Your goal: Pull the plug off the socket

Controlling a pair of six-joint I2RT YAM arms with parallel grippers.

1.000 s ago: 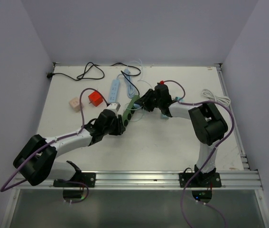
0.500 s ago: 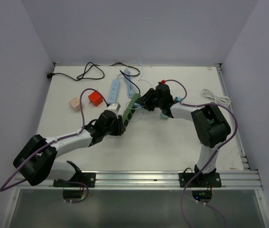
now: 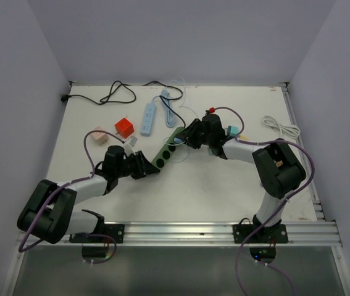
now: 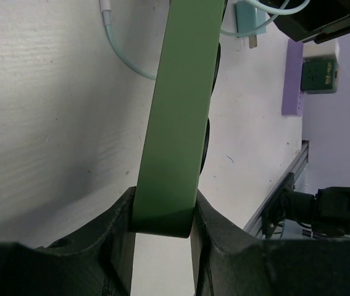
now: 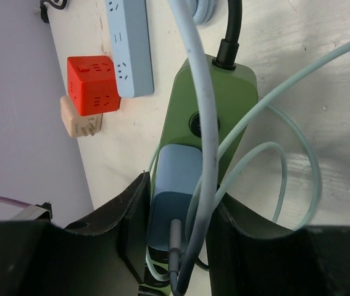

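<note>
Fingers of left arm pinching 1 green socket strip, right fingers pinching 1 blue plug

Pale cable loops crowd green strip; blue strip, red cube alongside; near-side table open.

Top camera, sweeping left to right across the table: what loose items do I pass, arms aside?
Beige cube adapter → red cube socket → blue power strip → green power strip → teal adapter → white coiled cable. The black cable at the back spans too wide to place.
</note>
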